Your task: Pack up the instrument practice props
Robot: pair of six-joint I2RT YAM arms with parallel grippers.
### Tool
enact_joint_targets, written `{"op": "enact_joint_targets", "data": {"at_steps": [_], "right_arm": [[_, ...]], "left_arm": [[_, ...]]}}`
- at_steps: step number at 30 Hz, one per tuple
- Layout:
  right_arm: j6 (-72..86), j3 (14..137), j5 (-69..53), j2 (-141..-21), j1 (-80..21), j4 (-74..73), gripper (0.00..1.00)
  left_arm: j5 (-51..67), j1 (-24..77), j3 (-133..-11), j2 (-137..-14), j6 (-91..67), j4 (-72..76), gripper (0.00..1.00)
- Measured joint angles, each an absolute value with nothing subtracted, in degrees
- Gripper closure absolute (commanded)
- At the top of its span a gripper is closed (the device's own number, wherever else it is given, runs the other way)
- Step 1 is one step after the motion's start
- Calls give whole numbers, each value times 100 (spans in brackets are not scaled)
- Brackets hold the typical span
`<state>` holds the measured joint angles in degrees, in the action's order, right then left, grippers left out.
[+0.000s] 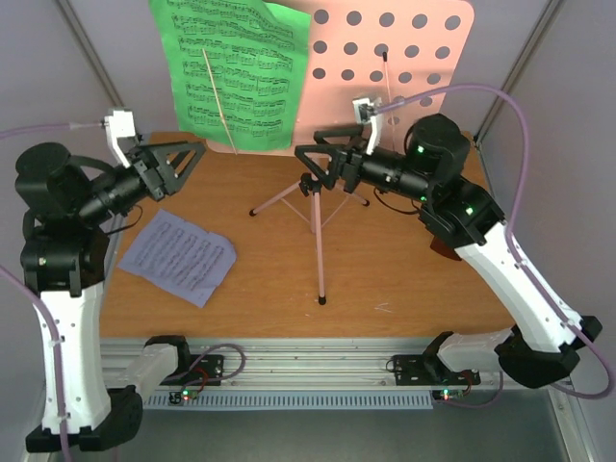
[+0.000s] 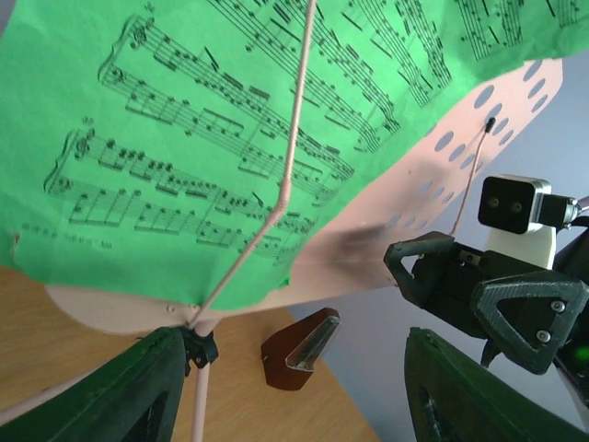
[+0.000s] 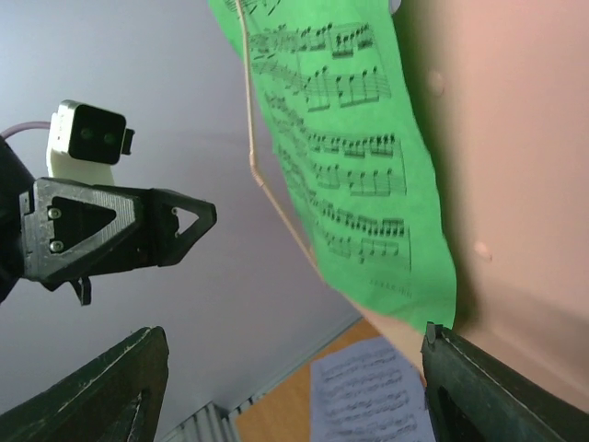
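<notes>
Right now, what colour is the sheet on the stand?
The sheet is green with black notes; left wrist view.

The green music sheet [image 3: 368, 166] lies against the pink stand panel [image 3: 515, 138], which shows to its right. A thin pink wire [image 3: 248, 120] runs across the sheet's front. Farther left of the sheet is the left gripper [image 3: 198, 221]. Below the sheet, a light purple sheet [image 3: 368, 401] lies on the wooden desk [image 3: 281, 414]. The right gripper [image 3: 294, 396] has its fingers [image 3: 92, 396] spread wide.

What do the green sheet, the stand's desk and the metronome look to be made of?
Green sheet: thin matte paper, likely; it curls and carries printed staves. Desk: pink sheet metal or plastic, unclear; smooth, punched with round holes. Metronome: reddish-brown body, wood or plastic, with a clear glossy cover.
</notes>
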<state>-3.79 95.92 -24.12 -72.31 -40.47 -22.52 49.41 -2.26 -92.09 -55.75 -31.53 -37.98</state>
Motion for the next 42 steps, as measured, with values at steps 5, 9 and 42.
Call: {"op": "enact_joint_targets", "data": {"at_steps": [5,9,42], "right_arm": [[-480,10237,-2187,-7784,-4099,-2250,27],[-513,10626,-1959,-8018,-4108,-2226,29],[-523,11690,-1378,-8781,-4130,-2088,49]], "left_arm": [[4963,-158,-9507,-5986,-3463,-3494,36],[4939,-51,-9946,-6368,-3629,-3345,38],[3089,1170,-10801,-6893,-2797,-3889,40]]}}
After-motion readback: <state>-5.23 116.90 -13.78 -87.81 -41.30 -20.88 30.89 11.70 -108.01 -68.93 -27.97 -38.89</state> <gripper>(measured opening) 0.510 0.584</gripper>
